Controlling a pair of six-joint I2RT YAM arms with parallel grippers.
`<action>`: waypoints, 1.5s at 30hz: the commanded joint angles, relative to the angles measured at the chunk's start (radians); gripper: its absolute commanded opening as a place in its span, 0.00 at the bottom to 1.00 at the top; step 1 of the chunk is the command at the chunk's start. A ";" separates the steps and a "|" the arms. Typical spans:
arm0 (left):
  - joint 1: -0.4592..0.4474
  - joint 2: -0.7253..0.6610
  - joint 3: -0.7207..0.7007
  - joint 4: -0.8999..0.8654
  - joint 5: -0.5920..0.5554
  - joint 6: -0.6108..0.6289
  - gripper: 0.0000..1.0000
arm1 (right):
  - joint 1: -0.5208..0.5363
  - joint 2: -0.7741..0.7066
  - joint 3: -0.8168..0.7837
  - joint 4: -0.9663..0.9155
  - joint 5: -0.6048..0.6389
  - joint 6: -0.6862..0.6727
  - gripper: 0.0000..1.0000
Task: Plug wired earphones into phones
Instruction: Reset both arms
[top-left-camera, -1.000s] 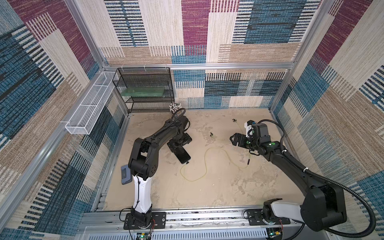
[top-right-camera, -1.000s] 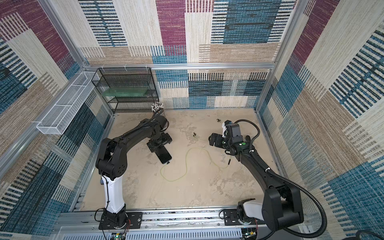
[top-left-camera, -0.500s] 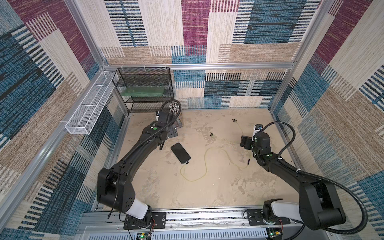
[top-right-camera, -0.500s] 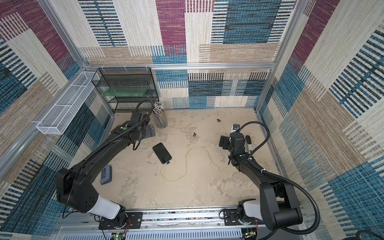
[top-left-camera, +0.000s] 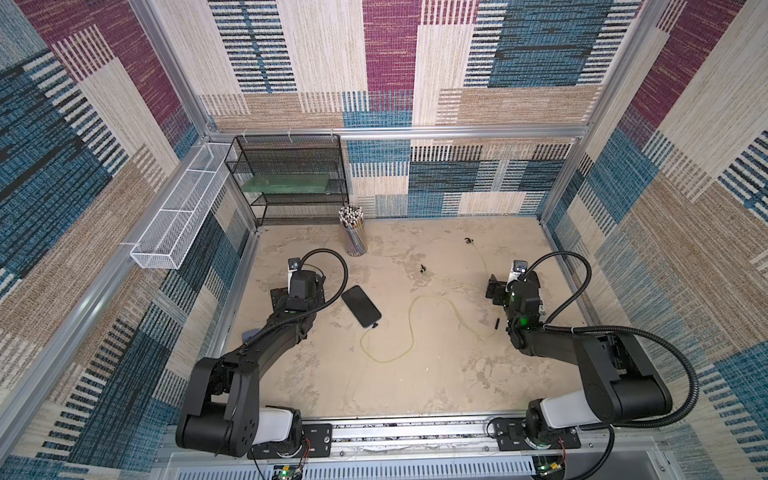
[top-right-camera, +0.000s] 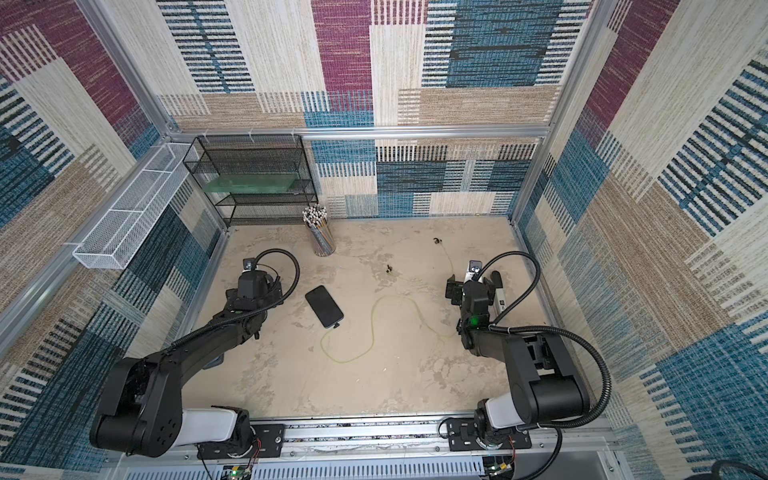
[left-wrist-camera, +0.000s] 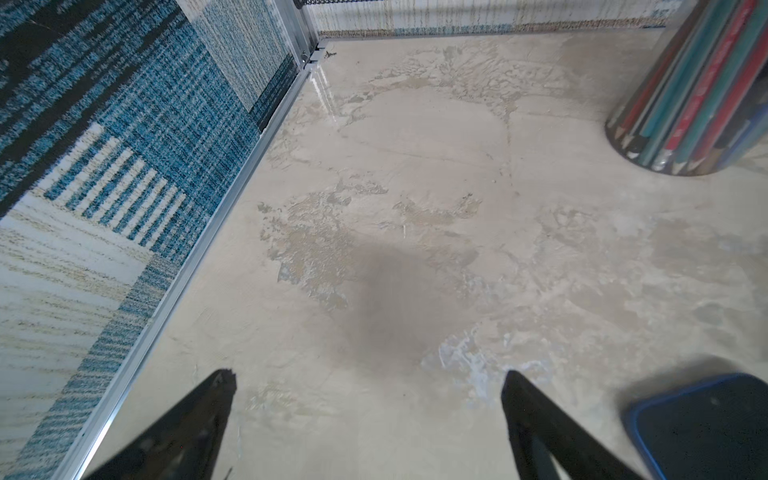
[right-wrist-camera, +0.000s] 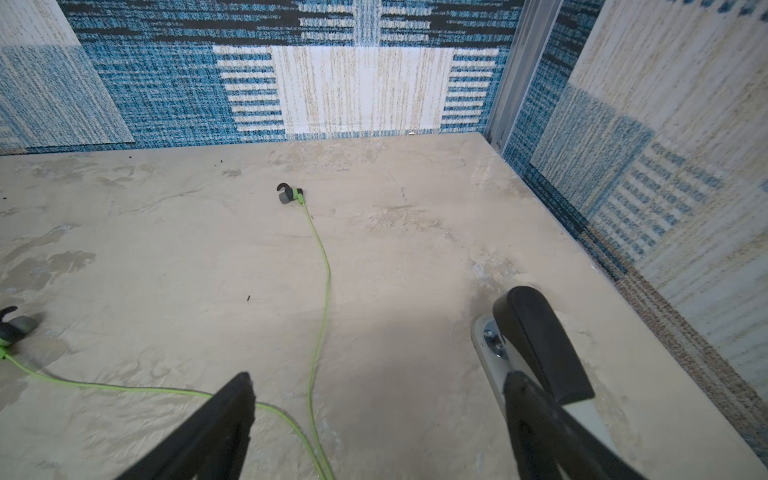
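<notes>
Nearest, the earphones (top-left-camera: 410, 328) loop their yellow-green cord over the table (top-left-camera: 415, 395), apart from both arms. The black plug (top-left-camera: 375, 325) sits against the near short edge of the phone (top-left-camera: 360, 306); whether it is fully seated cannot be told. The phone lies flat with its long axis diagonal, plug end pointing near-right and the other end far-left. It lies just beside the left gripper (left-wrist-camera: 368, 378), outside its widely spread, empty fingers (left-wrist-camera: 199, 419). The right gripper (right-wrist-camera: 378, 378) is likewise spread and empty, with the cord crossing the table under it. A white strip (top-right-camera: 501, 298) on the stapler beside that wrist has marks too small to read. Farther off lie the near earbud (top-left-camera: 423, 268), the far earbud (top-left-camera: 469, 240), a cup of pencils (top-left-camera: 353, 232) and a wire shelf (top-left-camera: 291, 183).
</notes>
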 joint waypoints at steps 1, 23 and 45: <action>0.017 0.007 -0.038 0.276 0.041 0.094 1.00 | -0.031 -0.027 -0.032 0.184 -0.024 -0.003 0.95; 0.073 -0.144 -0.209 0.387 0.217 0.072 0.99 | -0.101 0.057 -0.137 0.421 -0.104 0.044 0.95; 0.110 0.167 -0.223 0.655 0.223 0.100 0.96 | -0.101 0.058 -0.136 0.421 -0.104 0.044 0.95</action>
